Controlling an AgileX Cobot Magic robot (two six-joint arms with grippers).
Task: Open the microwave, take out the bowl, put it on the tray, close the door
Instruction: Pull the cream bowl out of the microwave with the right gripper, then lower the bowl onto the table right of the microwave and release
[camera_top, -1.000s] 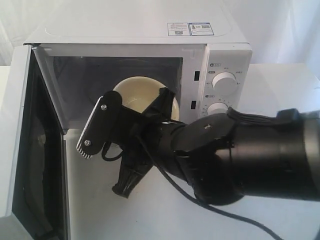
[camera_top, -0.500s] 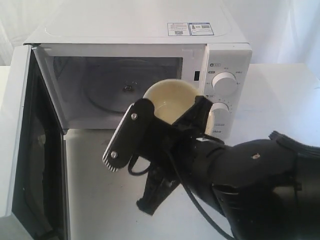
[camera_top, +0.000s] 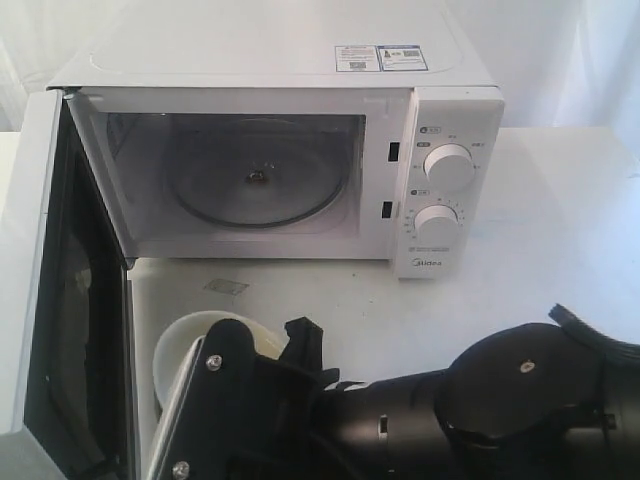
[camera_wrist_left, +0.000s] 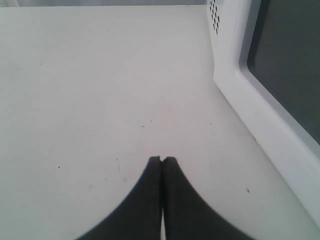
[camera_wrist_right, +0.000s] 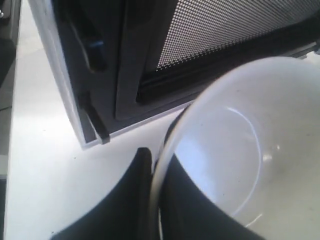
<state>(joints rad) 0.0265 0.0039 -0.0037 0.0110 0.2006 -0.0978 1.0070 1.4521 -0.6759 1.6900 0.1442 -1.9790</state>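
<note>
Right gripper (camera_wrist_right: 151, 159) pinches the rim of the small smooth cream-yellow bowl (camera_top: 190, 345), near-left in front of the white boxy microwave (camera_top: 280, 60), just beside its open white door (camera_top: 30, 220). No tray shows; best carry the bowl level, clear of that door.

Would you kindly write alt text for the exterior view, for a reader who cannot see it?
The robot's black right hand grips the cream bowl low in front of the open white microwave. The door stands swung wide at the left, and the cavity holds only its glass turntable.
</note>
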